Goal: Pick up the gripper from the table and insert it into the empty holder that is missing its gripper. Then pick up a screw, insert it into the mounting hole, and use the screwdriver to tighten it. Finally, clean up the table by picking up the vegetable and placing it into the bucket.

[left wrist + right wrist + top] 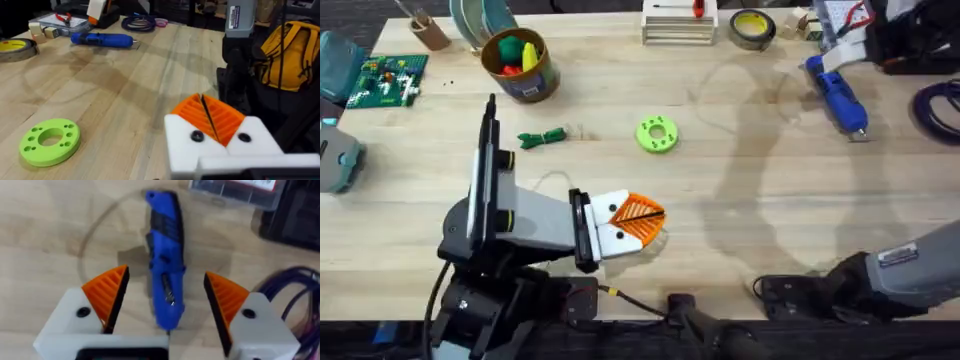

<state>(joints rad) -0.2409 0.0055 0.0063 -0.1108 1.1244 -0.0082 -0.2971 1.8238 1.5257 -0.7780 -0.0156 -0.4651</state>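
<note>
Both pincers show white blocks tipped with orange ribbed pads. Left gripper [638, 220], just below the middle of the overhead frame, has its two orange pads pressed together with only a dark seam between them, and nothing is held there; in its own wrist view the same closed pads [207, 117] sit low and right of centre over the pale wooden table [750, 210]. Right gripper [166, 297] stands wide apart above the blue cylindrical electric screwdriver [165, 255], one orange pad on either side of the blue body and neither touching it. In the overhead frame that screwdriver [837, 90] lies at the upper right of the table. A small dark-green leafy toy vegetable [542, 137] rests left of centre, well apart from the lime-green round disc with holes [657, 134] at the middle. Up and left of the vegetable stands the short round tan-brown bucket [523, 75] with red, yellow and green pieces in it. A yellow tape roll [753, 28] sits at the top edge, right of centre.
</note>
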